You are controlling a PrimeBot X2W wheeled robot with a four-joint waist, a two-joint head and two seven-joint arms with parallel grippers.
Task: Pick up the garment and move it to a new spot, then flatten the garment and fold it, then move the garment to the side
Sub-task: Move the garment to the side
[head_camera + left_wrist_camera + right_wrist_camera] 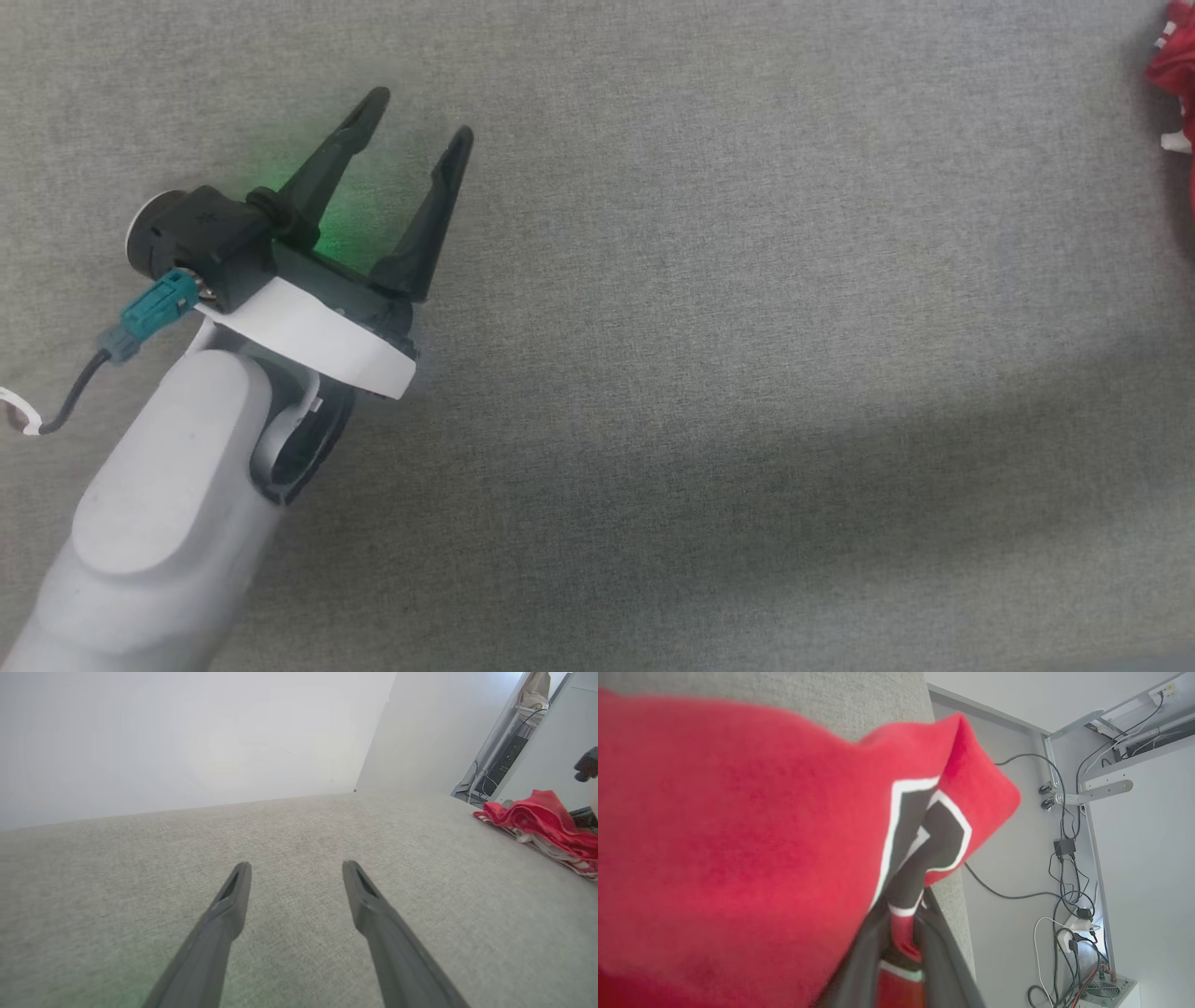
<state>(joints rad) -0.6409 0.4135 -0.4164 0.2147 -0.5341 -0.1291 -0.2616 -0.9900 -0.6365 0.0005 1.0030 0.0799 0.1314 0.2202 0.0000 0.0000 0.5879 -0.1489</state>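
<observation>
The left claw (420, 114) hangs over the gray cloth surface (747, 327) at about nine o'clock in the head view. Its two dark fingers are spread wide and point toward one o'clock with nothing between them, and a green glow (359, 219) lies on the surface beneath. The right claw (903, 933) is pinched narrow on a fold of the red shirt (738, 835), with black-and-white lettering (941, 835) showing just above the fingers. In the head view the red shirt sits at the two o'clock edge, well apart from the left claw. Cables (1064, 882) hang at four o'clock in the right wrist view.
</observation>
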